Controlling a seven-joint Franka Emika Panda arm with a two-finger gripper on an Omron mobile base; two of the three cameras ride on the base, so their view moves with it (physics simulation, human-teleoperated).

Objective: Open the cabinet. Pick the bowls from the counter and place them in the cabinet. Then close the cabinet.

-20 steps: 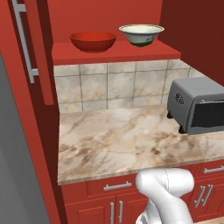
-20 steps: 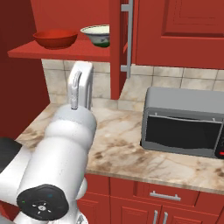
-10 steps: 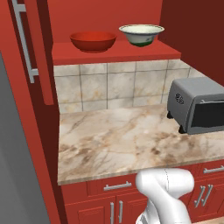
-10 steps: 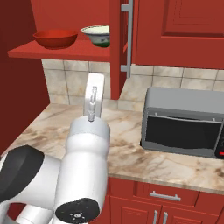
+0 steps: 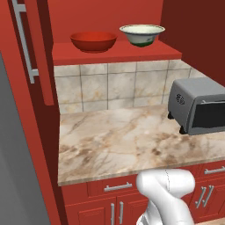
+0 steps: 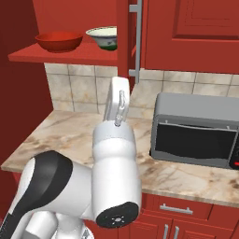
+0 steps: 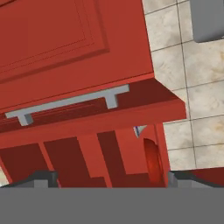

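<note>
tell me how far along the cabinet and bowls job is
Done: the tall red wall cabinet stands open, and the wide glossy red bowl and the smaller pale greenish-white bowl both sit on its red inner shelf. In hand: nothing; the end effector faces a red door with its silver bar handle. Left: closing the doors.

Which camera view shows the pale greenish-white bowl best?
The left base view: the pale bowl stands whole on the red inner shelf, right of the red bowl. In the right base view the open cabinet door's edge cuts off its right side. In the hand view I cannot make it out.
</note>
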